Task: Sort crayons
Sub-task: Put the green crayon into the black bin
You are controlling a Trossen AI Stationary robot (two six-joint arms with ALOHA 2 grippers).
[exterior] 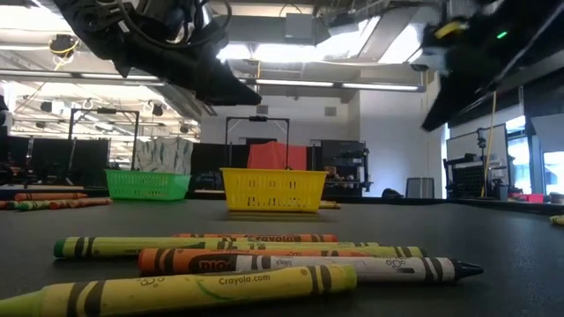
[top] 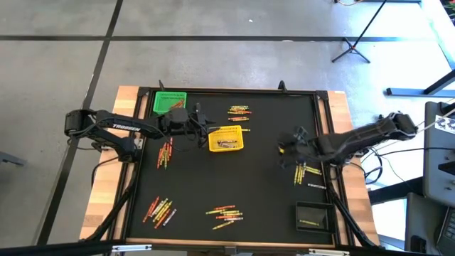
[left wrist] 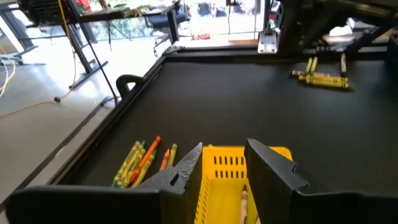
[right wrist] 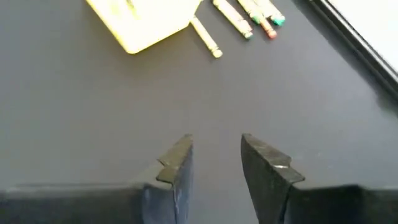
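Right now your left gripper hangs just above the near rim of the small yellow mesh basket, its two dark fingers parted with a clear gap and nothing between them; in the left wrist view the basket's wall shows straight through that gap. You can see a few pale sticks lying inside that basket, too small to tell their colours.

Your right gripper sits over bare black mat on the right side of the table, fingers apart and empty, touching nothing. In its wrist view the yellow basket lies well ahead of it, with one yellow crayon just beside the basket's edge.

The crayons, thin paper-wrapped sticks in red, orange, yellow and green, lie in loose clusters on the mat: one just behind the yellow basket, one under the left arm, one at the front left, one at the front centre, and one beside the right arm.

A green mesh basket stands at the back left, behind the left gripper. A black mesh basket sits at the front right corner with something yellow inside.
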